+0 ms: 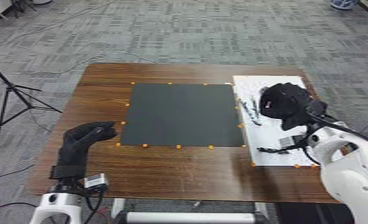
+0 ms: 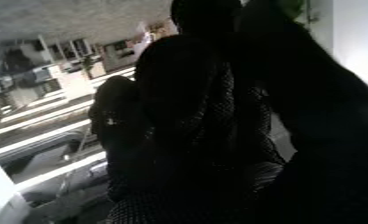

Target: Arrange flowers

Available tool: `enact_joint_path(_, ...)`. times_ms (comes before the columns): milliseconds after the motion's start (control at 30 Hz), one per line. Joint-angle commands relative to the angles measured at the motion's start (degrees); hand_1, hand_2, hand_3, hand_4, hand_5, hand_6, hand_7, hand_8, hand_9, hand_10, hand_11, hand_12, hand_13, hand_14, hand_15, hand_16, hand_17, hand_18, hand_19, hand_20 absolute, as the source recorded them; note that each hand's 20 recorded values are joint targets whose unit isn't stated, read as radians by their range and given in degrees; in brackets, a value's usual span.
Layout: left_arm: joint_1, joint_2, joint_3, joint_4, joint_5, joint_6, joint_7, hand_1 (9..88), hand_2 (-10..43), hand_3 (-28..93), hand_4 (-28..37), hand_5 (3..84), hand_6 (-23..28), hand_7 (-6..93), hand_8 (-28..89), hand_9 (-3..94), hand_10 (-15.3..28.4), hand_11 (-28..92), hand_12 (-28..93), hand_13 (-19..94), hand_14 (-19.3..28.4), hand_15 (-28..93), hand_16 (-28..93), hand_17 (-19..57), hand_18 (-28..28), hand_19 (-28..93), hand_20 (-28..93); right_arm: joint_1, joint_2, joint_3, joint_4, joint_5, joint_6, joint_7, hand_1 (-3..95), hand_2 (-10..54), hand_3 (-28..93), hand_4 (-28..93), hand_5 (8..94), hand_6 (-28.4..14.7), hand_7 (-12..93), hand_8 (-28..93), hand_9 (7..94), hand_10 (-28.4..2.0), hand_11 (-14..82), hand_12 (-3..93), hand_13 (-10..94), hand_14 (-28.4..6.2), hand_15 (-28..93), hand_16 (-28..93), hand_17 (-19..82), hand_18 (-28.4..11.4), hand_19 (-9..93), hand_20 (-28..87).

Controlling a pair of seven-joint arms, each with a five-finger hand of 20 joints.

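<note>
As my left hand (image 1: 83, 136) is hanging at eight o'clock, slender stems (image 1: 251, 110) are lying on the white board (image 1: 267, 134) at three o'clock, beside my right hand (image 1: 285, 102). I'm unable to tell my right hand's grip. They're looking light, bendy, easily bruised; I'm favouring a gentle mid-stem pinch.
</note>
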State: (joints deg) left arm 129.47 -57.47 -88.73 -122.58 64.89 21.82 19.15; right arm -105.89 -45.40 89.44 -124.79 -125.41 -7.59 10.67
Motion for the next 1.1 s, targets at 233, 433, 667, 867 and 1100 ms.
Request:
enact_joint_path(233, 0.0, -0.82, 0.12, -0.46, 0.77, -0.54, -0.64, 29.8, -3.6, 70, -18.1, 58.3, 2.4, 21.7, -8, 59.2, 14.6, 28, 16, 49, 18.3, 39, 1, 4.0, 16.8, 31, 30, -7.0, 2.5, 0.5, 4.9, -4.8, -8.4, 0.6, 41.2, -9.5, 63, -8, 58.9, -4.9, 19, -2, 67.7, -13.8, 17.9, 26.3, 85, -4.3, 55, 38, 58, -13.4, 93, 54)
enact_joint_path(433, 0.4, -1.19, -0.04, -0.59, 0.95, -0.49, -0.68, 29.9, -3.8, 70, -18.2, 58.2, 2.3, 21.7, -8, 59.3, 14.6, 28, 16, 49, 18.4, 39, 1, 3.9, 16.8, 31, 30, -8.7, 4.4, 0.0, 6.8, -7.6, -8.8, -0.3, 40.7, -9.5, 63, -10, 58.5, -4.7, 20, -2, 66.6, -13.5, 17.8, 26.7, 85, -4.1, 56, 38, 58, -13.5, 93, 54)
enact_joint_path(667, 0.9, -1.59, -0.24, -0.57, 0.78, -0.51, -0.54, 30.0, -3.9, 70, -18.1, 58.2, 2.3, 21.8, -8, 59.2, 14.6, 28, 16, 49, 18.4, 39, 1, 4.0, 16.9, 31, 30, -12.1, 4.9, -1.4, 7.7, -11.1, -5.8, -1.3, 42.0, -9.5, 64, -12, 54.7, -3.9, 24, -2, 63.4, -13.3, 20.1, 28.4, 83, -4.0, 58, 39, 57, -13.6, 93, 55)
enact_joint_path(867, 0.1, -1.17, 0.21, -0.24, 0.9, -1.08, -0.6, 30.2, -4.0, 70, -18.0, 58.3, 2.3, 21.7, -8, 59.2, 14.6, 28, 16, 49, 18.5, 39, 1, 4.0, 16.9, 31, 30, -12.1, 5.1, -6.6, 9.1, -10.5, 1.2, 0.5, 51.8, -9.5, 58, -14, 56.4, -2.0, 37, 13, 67.7, -11.8, 31.3, 46.1, 83, -3.8, 64, 38, 59, -13.2, 93, 59)
enact_joint_path(1100, 0.0, -1.12, -0.1, -0.32, 0.86, -0.94, -0.56, 30.3, -4.1, 70, -18.0, 58.4, 2.2, 21.8, -8, 59.2, 14.7, 28, 16, 49, 18.4, 39, 1, 4.0, 16.9, 31, 30, -10.4, 4.0, -8.7, 9.5, -7.1, 1.9, 2.2, 90.1, -9.5, -28, 44, 65.1, 0.9, 42, 29, 81.1, -8.0, 33.9, 57.2, 88, -2.4, 62, 39, 64, -11.7, 93, 60)
